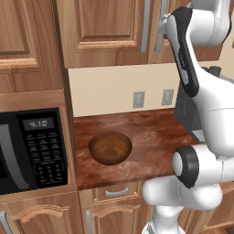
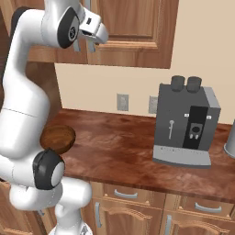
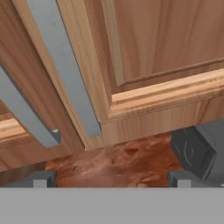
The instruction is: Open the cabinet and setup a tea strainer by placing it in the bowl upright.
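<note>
The cabinet (image 1: 105, 27) hangs over the counter with both doors shut. Its two grey bar handles (image 3: 65, 65) run side by side close in front of the hand camera, their lower ends just above my fingertips (image 3: 41, 179). My gripper (image 3: 109, 179) is open with nothing between its fingers. It is raised to the cabinet's (image 2: 133, 27) lower edge, at the meeting of the doors. The dark wooden bowl (image 1: 110, 147) sits empty on the counter below, left of the arm's base (image 2: 58, 137). The tea strainer is out of view.
A black microwave (image 1: 32, 151) is built in at the left of the counter (image 1: 151, 132). A grey coffee machine (image 2: 186, 126) stands at the right against the wall. Two wall sockets (image 1: 138, 99) sit behind the counter.
</note>
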Robot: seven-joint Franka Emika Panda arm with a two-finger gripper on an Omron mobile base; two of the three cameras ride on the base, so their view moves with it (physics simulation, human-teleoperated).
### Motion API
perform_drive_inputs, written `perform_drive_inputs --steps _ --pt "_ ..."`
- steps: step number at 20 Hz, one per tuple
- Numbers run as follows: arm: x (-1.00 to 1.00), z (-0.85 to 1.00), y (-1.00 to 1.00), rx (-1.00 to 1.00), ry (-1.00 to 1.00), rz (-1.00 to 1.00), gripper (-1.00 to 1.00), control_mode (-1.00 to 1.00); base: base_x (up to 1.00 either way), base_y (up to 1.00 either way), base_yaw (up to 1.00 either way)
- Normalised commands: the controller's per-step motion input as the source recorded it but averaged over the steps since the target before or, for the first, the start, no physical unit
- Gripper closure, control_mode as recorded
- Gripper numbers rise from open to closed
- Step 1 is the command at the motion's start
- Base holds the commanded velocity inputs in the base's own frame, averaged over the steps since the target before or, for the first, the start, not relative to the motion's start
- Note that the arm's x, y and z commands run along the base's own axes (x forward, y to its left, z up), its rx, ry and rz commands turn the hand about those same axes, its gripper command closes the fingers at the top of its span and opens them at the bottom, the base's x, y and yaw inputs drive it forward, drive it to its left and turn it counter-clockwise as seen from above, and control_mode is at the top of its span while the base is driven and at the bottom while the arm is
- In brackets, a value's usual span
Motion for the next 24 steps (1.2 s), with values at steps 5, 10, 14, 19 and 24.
perform_drive_inputs --steps 5,10,14,19,24 --pt "0.32 -0.1 0.13 -0.05 -0.08 0.0 -1.0 -1.0 0.0 0.0 0.0" --pt "0.45 -0.08 0.01 -0.01 -0.15 0.02 -1.0 -1.0 0.0 0.0 0.0" --pt "0.3 0.0 0.0 0.0 -0.1 0.11 -1.0 -1.0 0.0 0.0 0.0" --pt "0.23 0.0 0.0 0.0 -0.04 0.13 -1.0 -1.0 0.0 0.0 0.0" --pt "0.31 0.0 0.0 0.0 0.0 0.06 -1.0 -1.0 0.0 0.0 0.0"
